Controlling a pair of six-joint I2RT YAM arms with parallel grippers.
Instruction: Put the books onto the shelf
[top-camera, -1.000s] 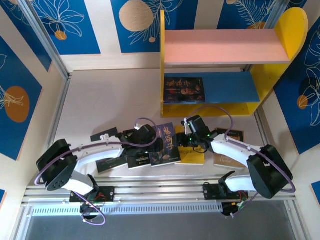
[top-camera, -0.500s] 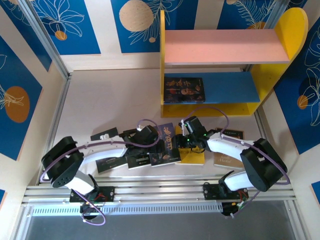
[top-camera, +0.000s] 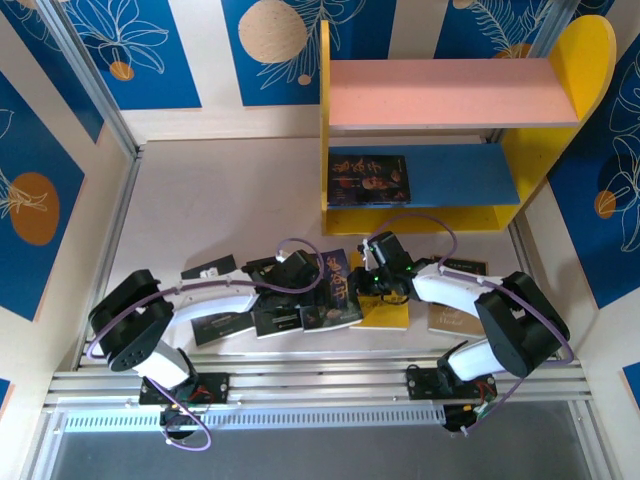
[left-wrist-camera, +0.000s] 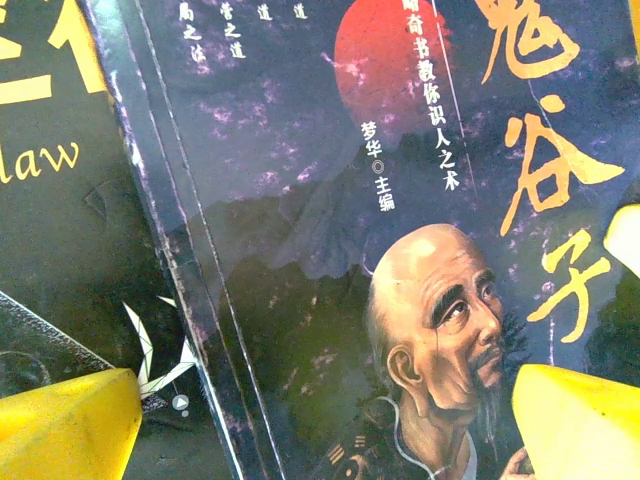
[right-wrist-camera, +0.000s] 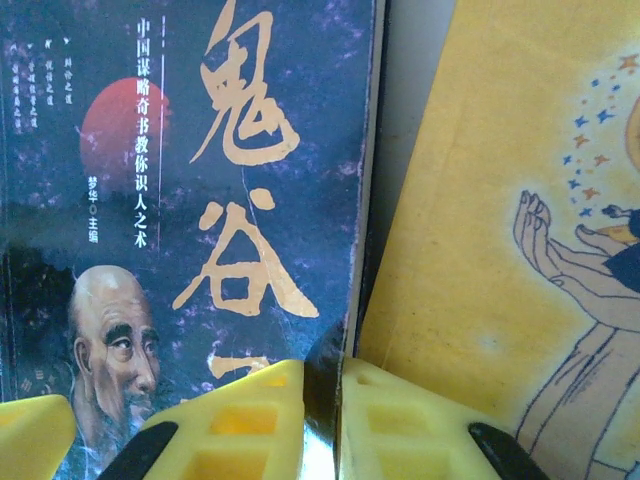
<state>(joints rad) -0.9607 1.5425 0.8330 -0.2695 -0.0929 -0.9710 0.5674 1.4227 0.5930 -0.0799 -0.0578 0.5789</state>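
A dark-purple book (top-camera: 337, 287) with gold Chinese letters and a bald man's face lies in the row of books near the table's front edge. My right gripper (right-wrist-camera: 322, 400) is shut on its right edge (right-wrist-camera: 352, 250), where it meets the bright yellow book (right-wrist-camera: 500, 230). My right gripper (top-camera: 360, 286) comes in from the right. My left gripper (top-camera: 318, 288) hovers open over the same cover (left-wrist-camera: 400, 230), its yellow fingers (left-wrist-camera: 60, 425) wide apart and touching nothing. One dark book (top-camera: 368, 178) lies on the shelf's (top-camera: 450, 95) blue lower board.
Two more dark books (top-camera: 250, 322) lie left of the held one, and one of them (left-wrist-camera: 60, 220) is under my left finger. A brown book (top-camera: 455, 318) lies at the right end. The shelf stands at the back right, and blue patterned walls close in both sides.
My right gripper's fingers have closed on the dark-purple book's right edge. Both arms have shifted slightly inward; the left gripper has stayed open.
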